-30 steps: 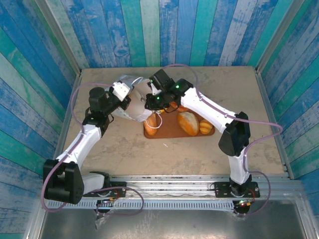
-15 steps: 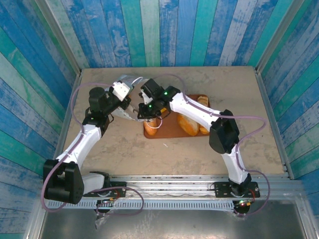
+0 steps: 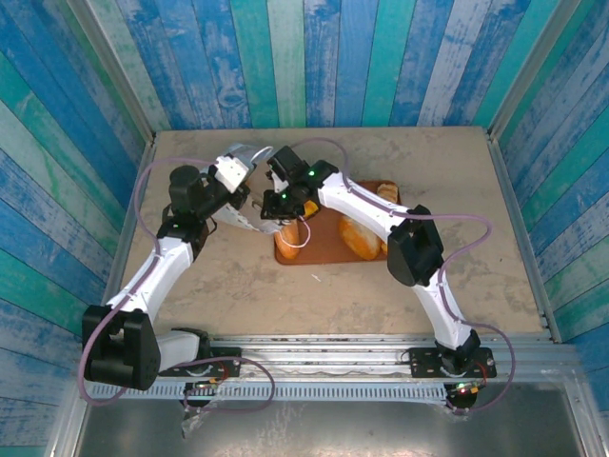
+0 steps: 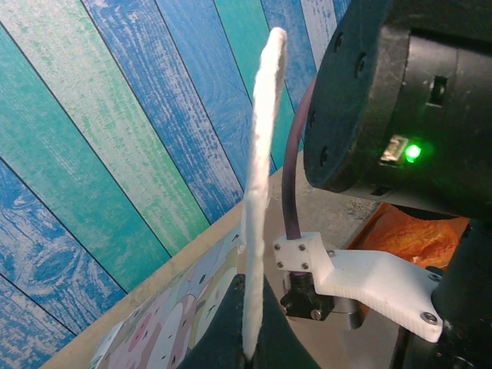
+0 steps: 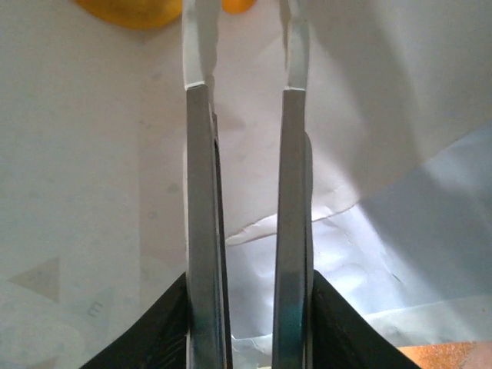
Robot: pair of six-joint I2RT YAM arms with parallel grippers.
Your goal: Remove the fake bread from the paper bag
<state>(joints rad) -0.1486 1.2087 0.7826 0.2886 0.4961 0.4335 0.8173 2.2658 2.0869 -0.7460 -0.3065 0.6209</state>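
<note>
The paper bag lies on its side left of the tray, mouth toward the right. My left gripper is shut on its white cord handle, and the pastel print shows below. My right gripper reaches into the bag's mouth. In the right wrist view it stands open between white paper walls, nothing between the fingers. A yellow-orange piece of fake bread lies just beyond the fingertips. More fake bread rests on the tray, with another loaf at its far end.
The reddish-brown tray sits mid-table right of the bag, a loose white cord loop lying over its left end. The right arm's black body hangs close over the left gripper. Blue plank walls enclose the table.
My right arm has shifted a little left at the bag's mouth. The left gripper has kept its hold on the handle.
</note>
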